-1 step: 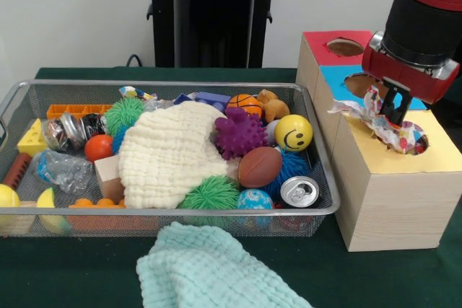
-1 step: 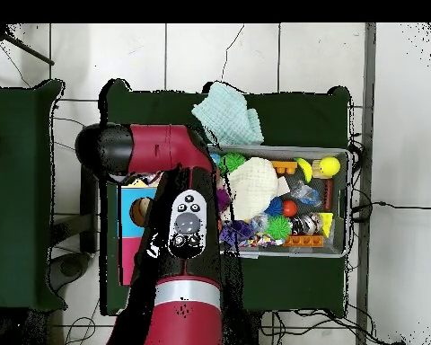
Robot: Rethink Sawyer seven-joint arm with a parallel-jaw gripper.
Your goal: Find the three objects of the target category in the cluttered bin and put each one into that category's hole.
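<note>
Well to the left of the tool [image 1: 393,115] sits the wire bin [image 1: 326,171] of clutter on the green bench [image 1: 94,272]. The tool is clamped on a crumpled patterned wrapper [image 1: 386,126], which hangs directly beneath it. Below and just to its right, the wrapper's lower end dips into the hole [image 1: 417,140] in the yellow top of the wooden box [image 1: 393,200].

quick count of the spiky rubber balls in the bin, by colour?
Green: 2, one at the back and one at the front rim
Purple: 1
Blue: 2, one partly hidden behind the brown football and one by the orange-red ball
Total: 5 showing; the cream cloth may cover more.
</note>
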